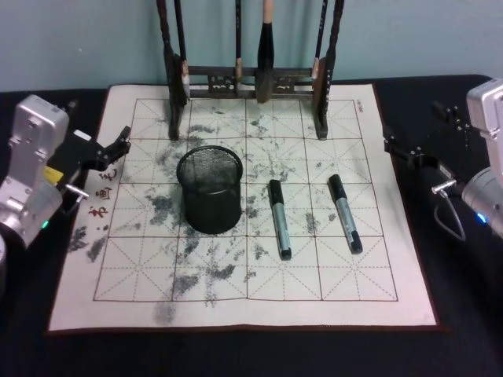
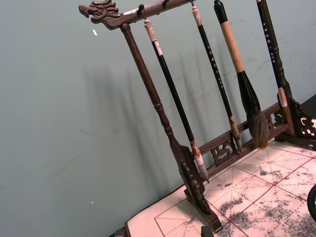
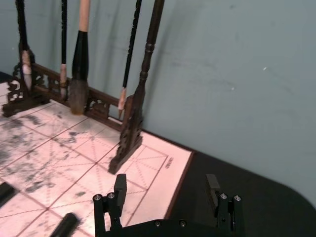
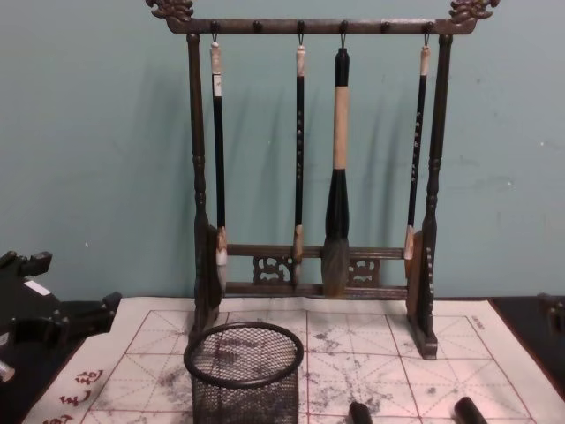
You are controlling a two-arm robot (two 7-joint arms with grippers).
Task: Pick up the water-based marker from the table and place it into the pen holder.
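A marker (image 1: pixel 280 220) and a second marker (image 1: pixel 345 214) lie right of the pen holder (image 1: pixel 209 191); right pincer (image 3: pixel 166 190) spread apart, empty; left pincer (image 1: pixel 118 148) opening cannot be told.

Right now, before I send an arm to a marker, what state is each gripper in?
Left gripper: cannot be told; parked at the left edge of the white, red-gridded mat.
Right gripper: open, holding nothing, off the mat's right edge.

Left arm (image 1: pixel 31 169) bent and tucked at the robot's left side, left hand (image 1: pixel 119 143) pointing inward and forward. Right arm (image 1: pixel 487 165) mirrored at the right side; right hand (image 3: pixel 166 183) empty, raised, its two fingers (image 3: pixel 120 186) spread well apart
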